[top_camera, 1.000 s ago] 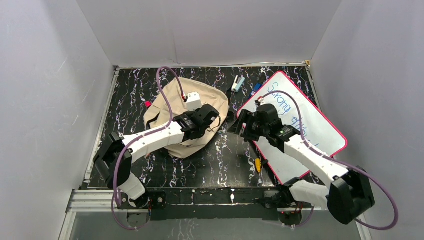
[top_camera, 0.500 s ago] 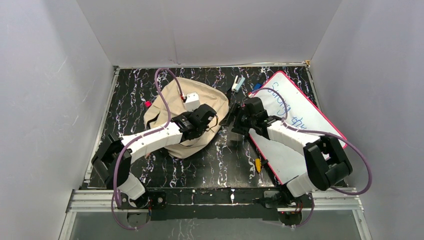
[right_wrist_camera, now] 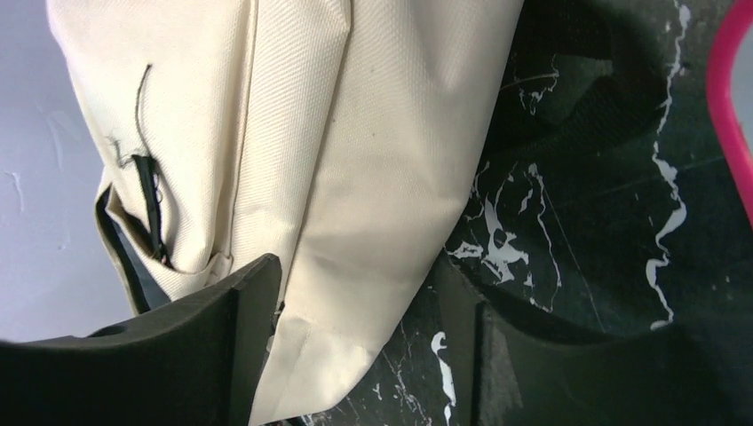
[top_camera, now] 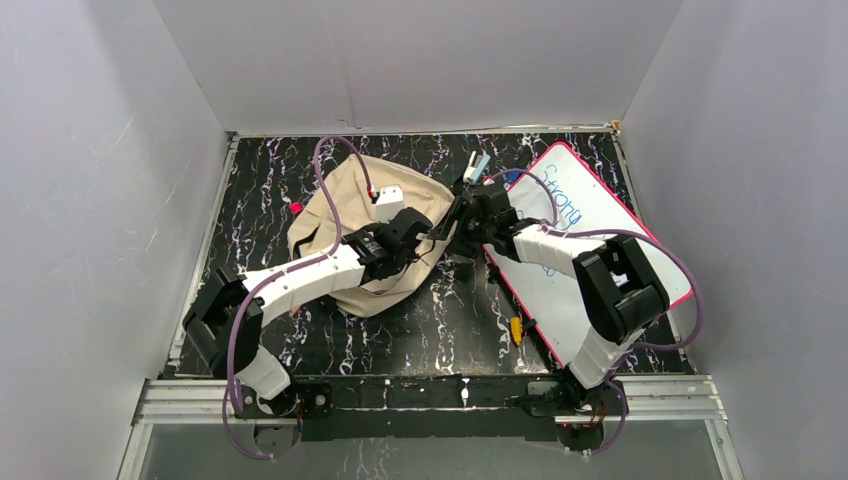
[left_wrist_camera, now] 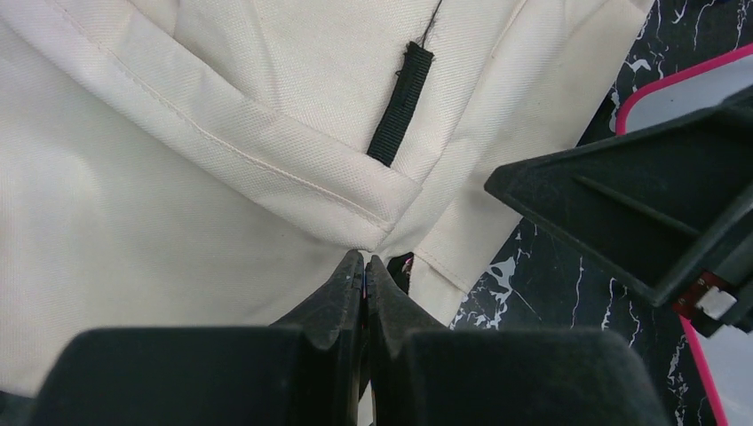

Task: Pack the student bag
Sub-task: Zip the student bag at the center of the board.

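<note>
The left arm (top_camera: pixel 300 280) rises from its base at the near left corner and folds at the elbow. Its white forearm lies low across the table (top_camera: pixel 440 320) toward the middle, wrist tipped down. The left claw (top_camera: pixel 437 240) at its end is pressed fully together, with no gap between the fingers (left_wrist_camera: pixel 342 293). Its tips sit right at the corner of a folded seam on the right-hand edge of the student bag (top_camera: pixel 335 205). Whether a pinch of cloth is caught between them cannot be told. Just ahead of those tips, a short black webbing tab (left_wrist_camera: pixel 400 106) is sewn to the cream fabric.

The right arm (top_camera: pixel 545 245) stands up from the near right corner, bends sharply at a high elbow and reaches leftward over the pink-framed whiteboard (top_camera: pixel 630 212). The whiteboard lies behind and to the right of its claw. The right claw (top_camera: pixel 460 222) faces the left one nose to nose, just beside it. Its jaws stand wide apart, and a corner of the student bag runs down between them. Cloth lies against the finger (right_wrist_camera: pixel 240 337) at the left of the right wrist view, while marbled tabletop shows in front of the other finger (right_wrist_camera: pixel 475 355). The claw is around the cloth, not clamped on it. One of its black fingers fills the right side of the left wrist view, near the left claw's tips.
</note>
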{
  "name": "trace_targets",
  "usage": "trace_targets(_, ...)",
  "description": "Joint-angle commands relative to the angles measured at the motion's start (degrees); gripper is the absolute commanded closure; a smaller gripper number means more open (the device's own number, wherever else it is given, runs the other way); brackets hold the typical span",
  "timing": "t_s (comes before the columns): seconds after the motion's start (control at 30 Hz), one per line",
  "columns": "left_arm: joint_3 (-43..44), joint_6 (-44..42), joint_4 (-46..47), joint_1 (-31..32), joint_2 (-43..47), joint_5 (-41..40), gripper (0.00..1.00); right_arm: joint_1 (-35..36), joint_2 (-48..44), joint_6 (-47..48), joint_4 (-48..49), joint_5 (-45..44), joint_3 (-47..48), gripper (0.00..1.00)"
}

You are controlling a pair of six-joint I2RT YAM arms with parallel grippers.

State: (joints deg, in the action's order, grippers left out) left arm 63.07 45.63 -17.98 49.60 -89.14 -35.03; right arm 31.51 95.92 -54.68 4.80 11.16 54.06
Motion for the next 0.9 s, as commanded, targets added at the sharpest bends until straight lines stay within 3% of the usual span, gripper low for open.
trace_targets(0.0, -0.9, -1.8, -0.7, -0.4, 2.5, -0.1, 1.00, -0.2, 2.8, 0.0, 3.1, 0.9, 4.1, 0.32)
trace_targets(0.43, -2.3, -8.9, -3.6, -1.1, 5.6, 2.8, 1.00, -0.3, 2.7, 3.2, 2.8, -2.8, 5.5, 0.99)
trace_targets(0.87, -4.4, -11.9, -13.8, -1.4, 11.5, 0.9, 1.00, -2.5, -0.6, 6.1, -0.3, -5.4, 7.0, 1.00)
